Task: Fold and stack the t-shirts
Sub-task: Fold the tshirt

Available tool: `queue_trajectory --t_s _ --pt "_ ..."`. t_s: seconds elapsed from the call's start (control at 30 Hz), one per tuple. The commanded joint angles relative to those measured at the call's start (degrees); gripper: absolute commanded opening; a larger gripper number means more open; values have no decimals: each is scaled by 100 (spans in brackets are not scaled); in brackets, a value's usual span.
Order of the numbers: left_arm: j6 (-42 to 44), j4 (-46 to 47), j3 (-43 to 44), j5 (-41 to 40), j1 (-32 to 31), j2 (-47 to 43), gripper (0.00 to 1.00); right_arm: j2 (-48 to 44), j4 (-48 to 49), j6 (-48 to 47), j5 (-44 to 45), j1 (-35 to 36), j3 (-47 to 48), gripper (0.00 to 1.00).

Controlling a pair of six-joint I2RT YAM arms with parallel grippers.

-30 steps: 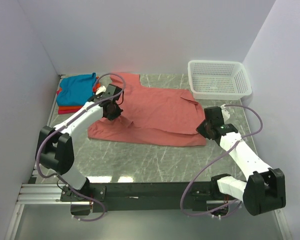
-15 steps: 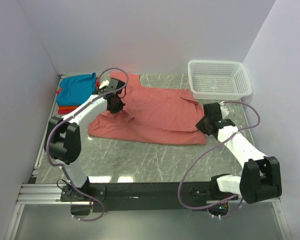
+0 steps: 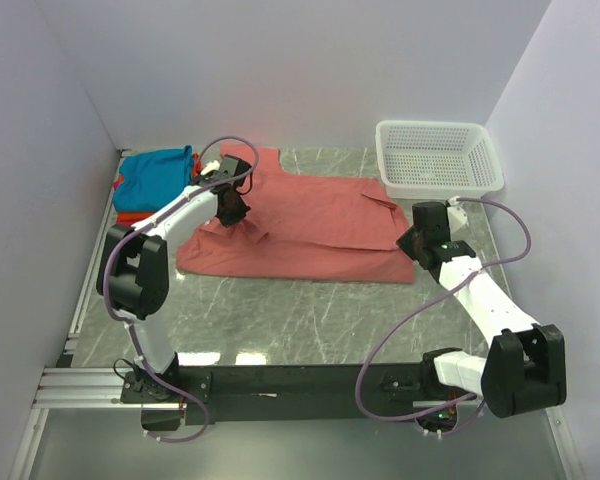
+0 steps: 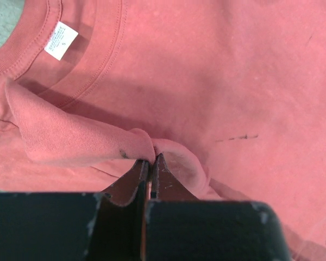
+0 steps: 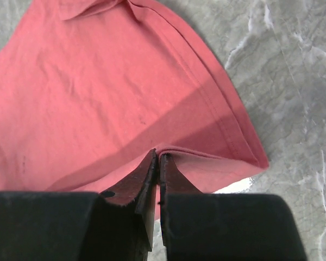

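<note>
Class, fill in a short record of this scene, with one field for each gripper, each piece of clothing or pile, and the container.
Left gripper: shut, pinching a raised fold of the pink shirt near its collar
Right gripper: shut, pinching the pink shirt's edge at its near right corner
Pink shirt: spread across the table, partly folded over
Folded shirts: stacked at far left, teal on top, orange and red beneath
Basket: white mesh, far right corner
</note>
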Motion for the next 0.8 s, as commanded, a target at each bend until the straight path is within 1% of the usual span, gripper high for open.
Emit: queue_trajectory --t_s 0.0,0.2,0.23,0.27,0.3,0.33,0.37,0.4,0.43,0.47,0.5,0.53,0.6,0.63,0.67,0.7,0.73,0.77 --pt "133 197 257 33 31 3 1 120 -14 -46 270 -75 104 5" --pt "195 170 530 25 49 267 1 498 -58 -64 156 -145 209 5" --pt "186 153 556 7 58 302 2 612 12 -72 147 -163 218 7" --pt "212 170 600 7 66 338 7 674 65 -107 138 -172 227 7" --pt "238 196 618 24 75 425 23 752 100 -125 138 -180 253 7" --pt "282 197 661 59 101 487 33 953 118 -151 112 -215 297 9" --pt "352 153 810 68 119 635 51 1077 118 -186 77 -277 427 12" --pt "370 92 916 69 154 715 62 1209 48 -204 51 -303 551 29" --pt "414 -65 1169 60 163 794 70 1463 -127 -317 33 -347 822 43" --pt "432 -119 1285 25 172 873 86 1578 -267 -336 33 -356 981 53" --pt "449 -137 1382 -10 163 883 95 1675 -434 -336 111 -356 1122 59" --pt "484 -129 1443 -28 172 865 99 1781 -619 -406 103 -348 1228 65" --pt "520 -129 1549 -37 172 752 100 1808 -699 -459 -37 -356 1378 67" --pt "528 -102 1480 -46 172 681 99 1756 -639 -511 -142 -356 1352 73" --pt "546 -41 1384 76 181 524 99 1712 -577 -547 -300 -356 1239 76" --pt "537 125 1243 138 181 427 100 1659 -533 -564 -406 -348 1159 76" --pt "520 196 920 226 181 339 99 1554 -402 -626 -711 -339 1080 82" --pt "511 275 743 305 172 173 100 1492 -322 -687 -862 -313 914 85"
